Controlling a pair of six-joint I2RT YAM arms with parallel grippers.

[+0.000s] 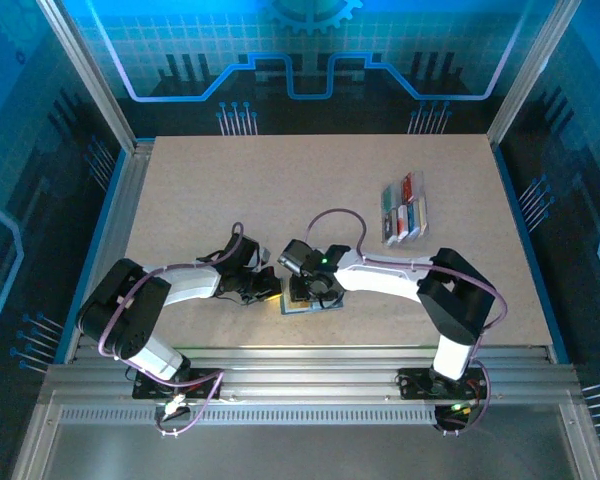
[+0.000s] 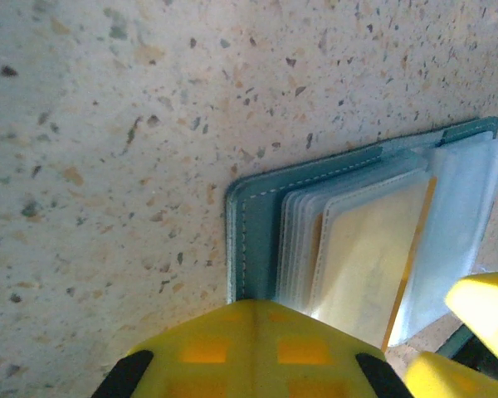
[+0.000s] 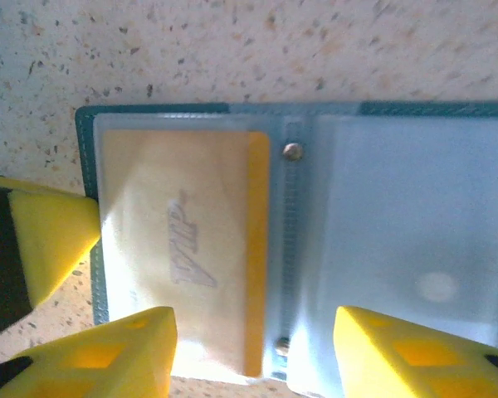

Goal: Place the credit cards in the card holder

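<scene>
Surface: 1 speckled surface (image 1: 280, 190), and both arms reach in to its near middle.
Card holder: 1 card holder (image 3: 398, 215) (image 2: 249, 224) (image 1: 302, 305), lying open and flat on the surface. Slate-blue cover underneath, clear sleeves fanned on top. From above it sits right under the right claw.
Yellow card: 1 yellow card (image 3: 183, 249) (image 2: 369, 257), tucked in the left-hand sleeve. "VIP" lettering shows, with an orange stripe along the edge by the spine.
Rivets: 2 rivets (image 3: 292, 151) on the spine between the sleeves.
Left claw: 1 left claw (image 2: 253, 319) (image 1: 263, 287), fingers pinched together. Its tip is at the card holder's outer edge, on the yellow card's side; gripping it, pressing or just above, I cannot tell.
Right claw: 1 right claw (image 3: 253, 319) (image 1: 315, 295), jaws apart, hovering over the spine with 1 finger on each side and nothing gripped.
Tray: 1 clear tray (image 1: 388, 238), well apart at the far right.
Credit cards: red, blue and teal credit cards (image 1: 408, 190) sit in the tray, too small to count.
</scene>
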